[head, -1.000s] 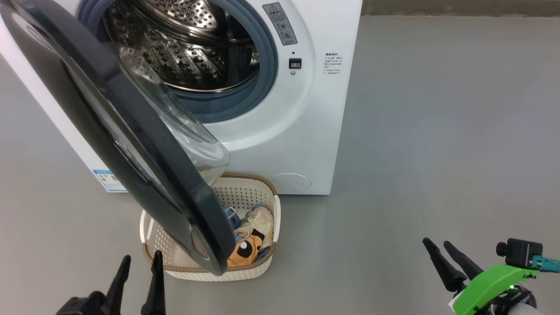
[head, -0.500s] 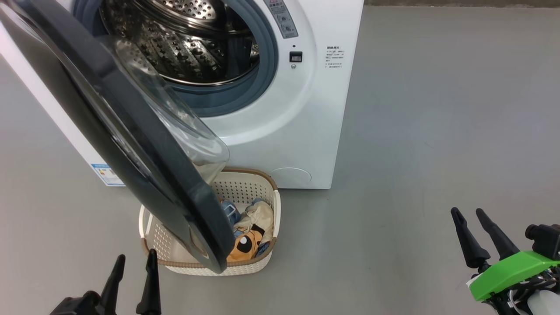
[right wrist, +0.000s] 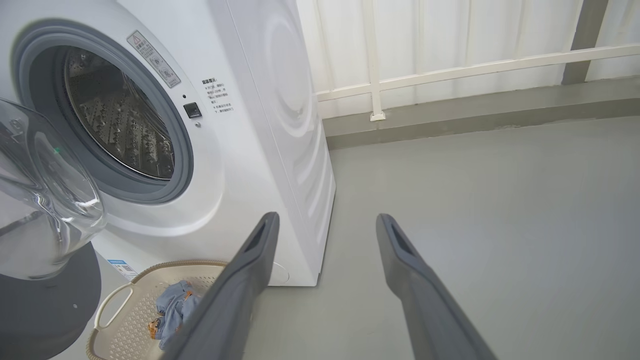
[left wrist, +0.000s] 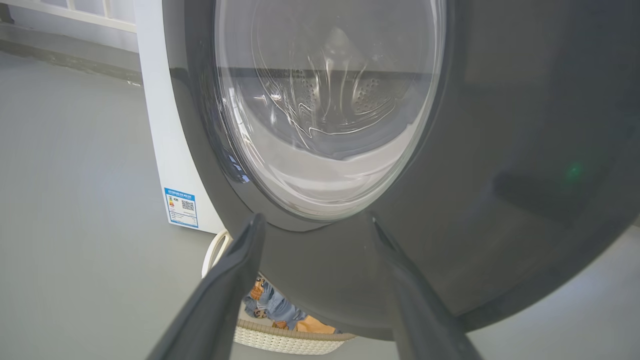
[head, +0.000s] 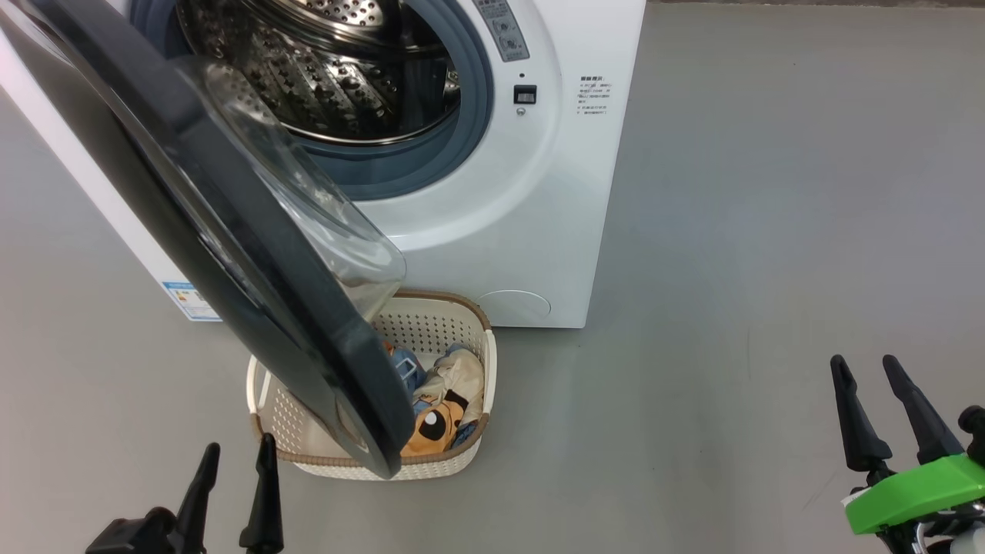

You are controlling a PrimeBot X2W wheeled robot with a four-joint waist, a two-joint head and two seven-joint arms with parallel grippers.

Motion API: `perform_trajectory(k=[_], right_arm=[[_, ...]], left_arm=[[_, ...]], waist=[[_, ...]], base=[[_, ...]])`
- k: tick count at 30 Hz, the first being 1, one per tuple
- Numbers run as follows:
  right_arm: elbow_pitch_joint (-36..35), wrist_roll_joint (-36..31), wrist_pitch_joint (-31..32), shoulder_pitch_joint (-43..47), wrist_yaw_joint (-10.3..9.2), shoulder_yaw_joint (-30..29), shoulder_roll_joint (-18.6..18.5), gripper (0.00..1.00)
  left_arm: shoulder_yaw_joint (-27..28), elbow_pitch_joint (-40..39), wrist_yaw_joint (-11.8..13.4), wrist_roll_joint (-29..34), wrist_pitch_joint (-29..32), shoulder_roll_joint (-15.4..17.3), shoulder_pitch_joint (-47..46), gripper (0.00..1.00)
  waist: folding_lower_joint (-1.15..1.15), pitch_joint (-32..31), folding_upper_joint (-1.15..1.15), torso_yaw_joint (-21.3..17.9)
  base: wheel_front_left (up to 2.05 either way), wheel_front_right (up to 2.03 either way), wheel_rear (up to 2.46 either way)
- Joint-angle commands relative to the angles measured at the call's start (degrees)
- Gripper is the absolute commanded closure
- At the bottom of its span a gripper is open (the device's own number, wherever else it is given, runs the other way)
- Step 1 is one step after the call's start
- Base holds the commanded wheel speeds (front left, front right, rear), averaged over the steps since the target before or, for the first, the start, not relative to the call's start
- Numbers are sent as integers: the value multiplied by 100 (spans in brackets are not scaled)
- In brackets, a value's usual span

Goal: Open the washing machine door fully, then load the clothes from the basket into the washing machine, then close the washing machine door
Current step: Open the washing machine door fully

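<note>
Although the door stands ajar, little of the task looks done. Nearest, the left gripper (head: pixel 238 446) with its two long dark fingers is spread wide and holds nothing. In its wrist view it points at the outer face of the large round glossy black door with the bulging glass window (head: pixel 315 346), close to it, though contact cannot be judged. The right gripper (head: pixel 864 362), on its green-capped wrist, is likewise released and empty, well apart to the right over bare grey floor (head: pixel 731 231).

Just beyond, the small cream perforated plastic basket with a brown woven-look rim (head: pixel 490 362) sits on the floor touching or almost touching the machine's foot. The two small soft garments (head: pixel 442 408), one light blue and one cream and orange with an eye print, lie inside it.

The door hangs over the basket's left half, so I judge it only partly open. Behind it, the big white front-loading washing machine (head: pixel 492 231) shows a perforated steel drum (head: pixel 346 85) with no cloth in the visible part.

Left to do: swing the door wider, load both garments, shut the door.

The door hides the basket's middle, its back-left part and most of the blue garment. The drum's upper part, the machine's top and the door hinge are cut off.
</note>
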Motion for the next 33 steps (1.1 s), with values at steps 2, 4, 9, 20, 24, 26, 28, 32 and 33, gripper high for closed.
perform_trajectory(k=[2,4,9,20,24,26,28,32,33], right_arm=[[-242,-160,-68,114,9,-37,0,0],[-277,-226,-68,167,9,-88,46,0],[-235,-321,-69,299,9,-169,151,0],[-167,-376,-69,461,9,-279,297,0],[-156,-372,-69,481,9,-289,301,0],[-158,-367,-69,490,9,-309,296,0],[-171,-366,-69,499,9,-335,298,0],[-205,-369,-69,510,9,-336,293,0],[-213,-369,-69,513,9,-333,288,0]], left_arm=[[209,-154,-10,-18,-37,54,-227,0],[212,-156,-10,-18,-37,55,-231,0],[207,-156,-10,-25,-37,53,-270,0],[260,-144,-10,-46,-37,23,-360,0],[400,-320,-10,-136,-37,-6,-384,72],[464,-484,-10,-163,-37,-18,-394,100],[567,-819,-10,-179,-37,-31,-429,100],[732,-1453,-10,-152,-37,-43,-464,100],[772,-1661,-10,-139,-37,-47,-459,100]], waist=[[0,2,0,5],[0,9,0,9],[0,46,0,24],[0,51,0,1],[0,31,0,-10],[0,24,0,0],[0,18,0,17],[0,2,0,25],[0,-4,0,22]], base=[[0,0,0],[0,0,0],[0,0,0],[0,0,0],[0,0,0],[0,0,0],[0,0,0],[0,0,0],[0,0,0]])
